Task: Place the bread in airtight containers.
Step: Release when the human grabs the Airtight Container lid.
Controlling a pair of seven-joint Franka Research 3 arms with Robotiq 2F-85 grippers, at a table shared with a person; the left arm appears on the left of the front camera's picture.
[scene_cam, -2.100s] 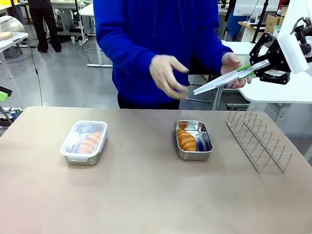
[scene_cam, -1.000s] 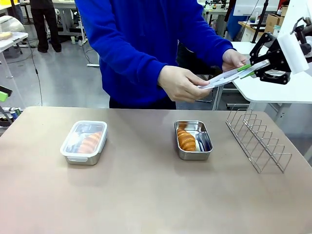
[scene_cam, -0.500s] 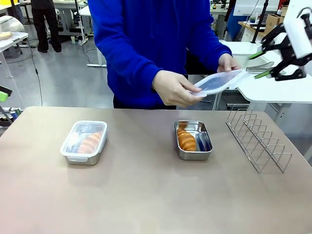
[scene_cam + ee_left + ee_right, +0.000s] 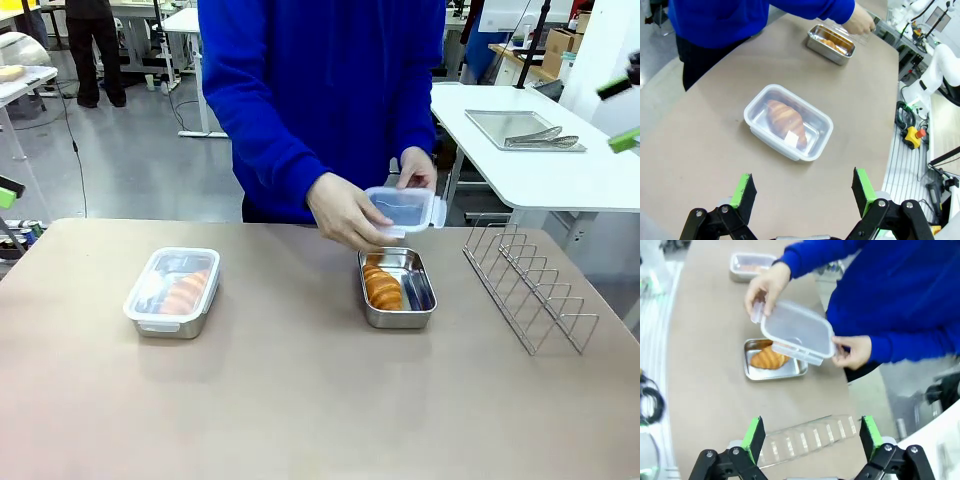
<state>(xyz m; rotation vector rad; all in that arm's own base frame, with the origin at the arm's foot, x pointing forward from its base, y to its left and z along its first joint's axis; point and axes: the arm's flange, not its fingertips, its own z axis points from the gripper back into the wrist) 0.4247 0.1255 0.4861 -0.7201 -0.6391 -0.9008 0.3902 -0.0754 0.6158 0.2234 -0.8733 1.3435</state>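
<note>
Two steel tins stand on the table. The left airtight container (image 4: 172,292) (image 4: 788,121) has its clear lid on, with a bread roll (image 4: 785,117) inside. The right airtight container (image 4: 398,288) (image 4: 772,360) is uncovered and holds a bread roll (image 4: 382,288) (image 4: 767,359). A person holds a clear lid (image 4: 400,210) (image 4: 797,331) in both hands just above that tin. My right gripper (image 4: 620,113) (image 4: 812,437) is open and empty, high at the far right, well away from the lid. My left gripper (image 4: 803,192) hangs open and empty above the table, short of the lidded tin.
A wire rack (image 4: 530,285) (image 4: 805,440) stands at the table's right, below my right gripper. Behind it a white side table carries a flat metal tray (image 4: 520,125) with tongs. The person in blue stands at the far edge.
My right gripper opened, let go of the clear lid and drew back up to the right. The person took the lid in both hands and brought it down over the uncovered tin.
</note>
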